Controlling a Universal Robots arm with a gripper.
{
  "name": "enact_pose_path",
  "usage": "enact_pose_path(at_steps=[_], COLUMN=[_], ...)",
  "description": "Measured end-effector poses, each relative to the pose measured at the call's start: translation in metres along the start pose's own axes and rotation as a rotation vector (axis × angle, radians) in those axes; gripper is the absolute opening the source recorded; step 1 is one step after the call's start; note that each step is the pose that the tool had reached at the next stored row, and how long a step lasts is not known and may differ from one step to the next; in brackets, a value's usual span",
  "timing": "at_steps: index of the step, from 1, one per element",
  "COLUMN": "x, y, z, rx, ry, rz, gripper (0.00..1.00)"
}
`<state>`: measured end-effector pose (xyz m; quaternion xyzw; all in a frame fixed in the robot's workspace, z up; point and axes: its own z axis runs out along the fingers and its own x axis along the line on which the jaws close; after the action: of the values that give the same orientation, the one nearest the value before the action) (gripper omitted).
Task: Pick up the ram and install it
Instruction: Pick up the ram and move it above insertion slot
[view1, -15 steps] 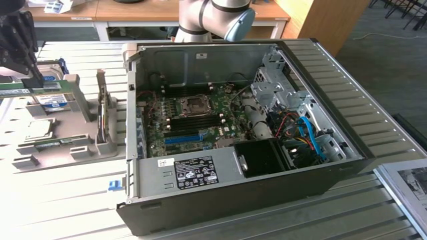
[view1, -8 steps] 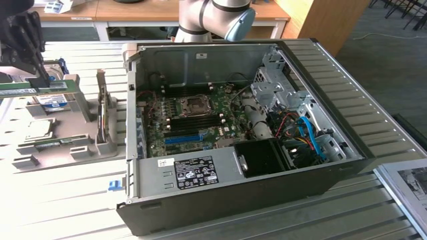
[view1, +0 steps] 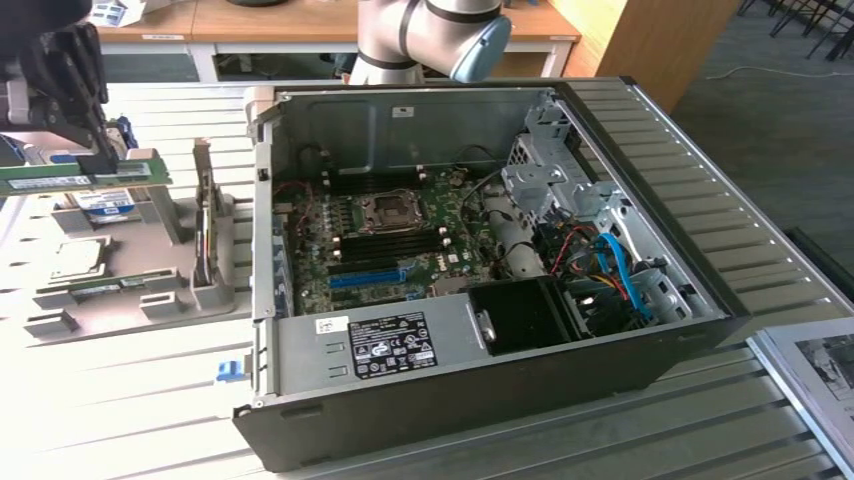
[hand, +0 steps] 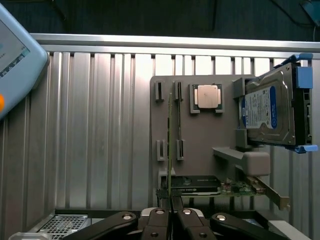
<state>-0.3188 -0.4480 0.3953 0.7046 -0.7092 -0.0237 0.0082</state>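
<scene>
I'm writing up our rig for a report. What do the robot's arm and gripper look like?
The arm is made of pale grey, rounded tubular segments, with a light blue round cap on one joint. The gripper is black: in the wrist view, two slim fingers flanked by angled link bars, each with a round silver pin.

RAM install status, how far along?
Done: the ram is off the gray holder tray. In hand: the gripper is shut on it, above the tray, at the exterior view's left of the computer case. Left: it is not in the motherboard yet.
</scene>
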Motion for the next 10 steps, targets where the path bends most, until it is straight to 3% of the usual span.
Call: enact_pose_path(at_steps=[10], x=[0.0], y=[-0.0171], z=[-0.0008], rx=[0.0], ry=[0.0], rz=[0.0], gripper=[0.12])
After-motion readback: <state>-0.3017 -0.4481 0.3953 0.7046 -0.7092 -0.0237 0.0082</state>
